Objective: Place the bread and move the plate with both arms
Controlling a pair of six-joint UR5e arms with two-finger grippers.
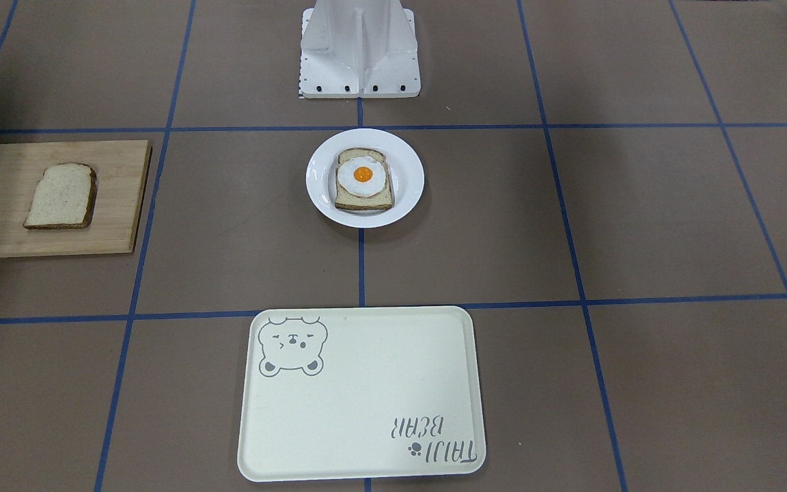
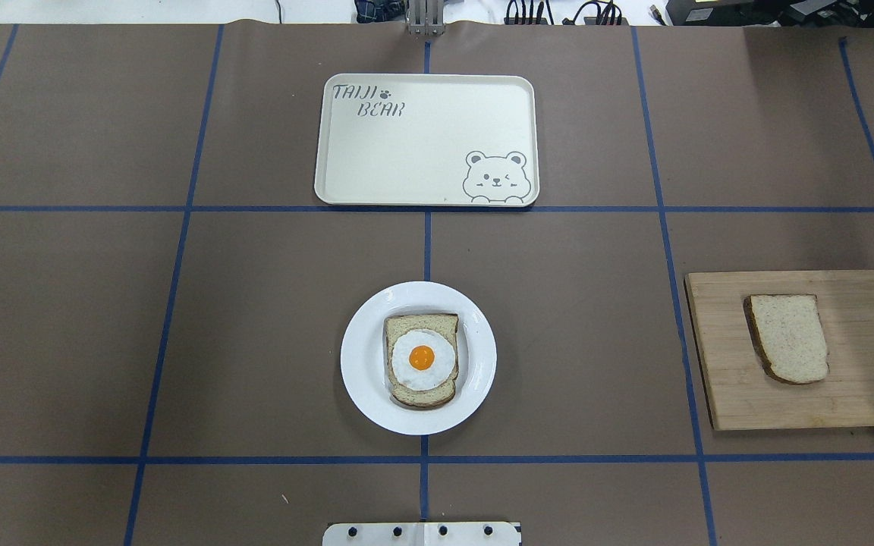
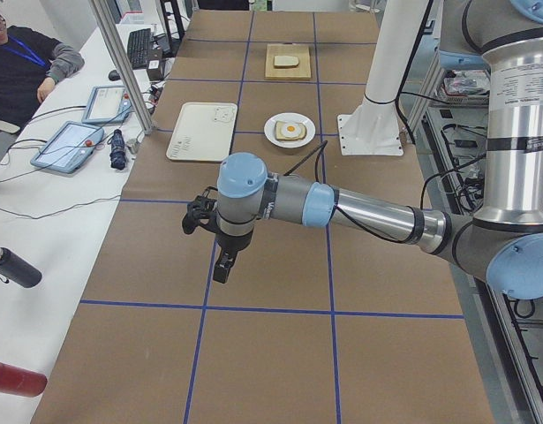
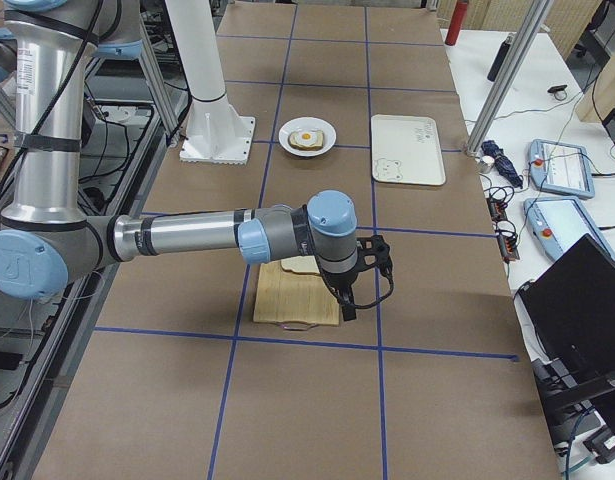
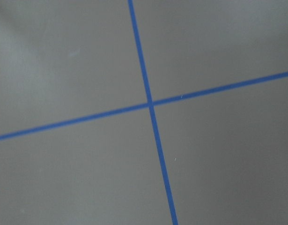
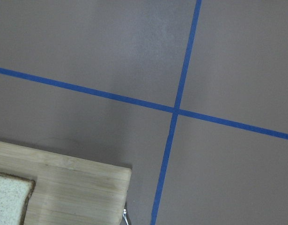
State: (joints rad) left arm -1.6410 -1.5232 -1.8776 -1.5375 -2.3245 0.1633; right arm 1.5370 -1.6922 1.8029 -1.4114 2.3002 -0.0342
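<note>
A long table [image 2: 65, 341] covered in brown paper is filling the room's middle, with blue tape lines [image 2: 179, 303] dividing it into big squares and a white pedestal [image 1: 359, 55] standing at the robot's edge. Two arms are reaching out over it: the left arm [image 3: 368, 212] is stretching across its own end, and its left gripper [image 3: 222, 269] is hanging above a crossing of tape, well apart from everything laid out. The right arm [image 4: 187, 235] is doing the same at the other end, with the right gripper [image 4: 347, 308] hanging near the edge of the wooden board [image 2: 862, 379]. From where both are seen, I cannot tell how far either pair of jaws is standing open, and nothing is showing in them. One cream tray [image 2: 407, 167] is lying at the far middle, bearing a bear drawing and the words "TAIJI BEAR" [image 2: 369, 100]. One plate [image 2: 361, 364] is sitting mid-table, between tray and pedestal, carrying a slice topped with a single fried egg [image 2: 422, 360]. The bread [image 2: 790, 337], the second of two slices, is lying flat on the board, off to one side of the right gripper's jaws; the wrist view is catching only its corner.
</note>
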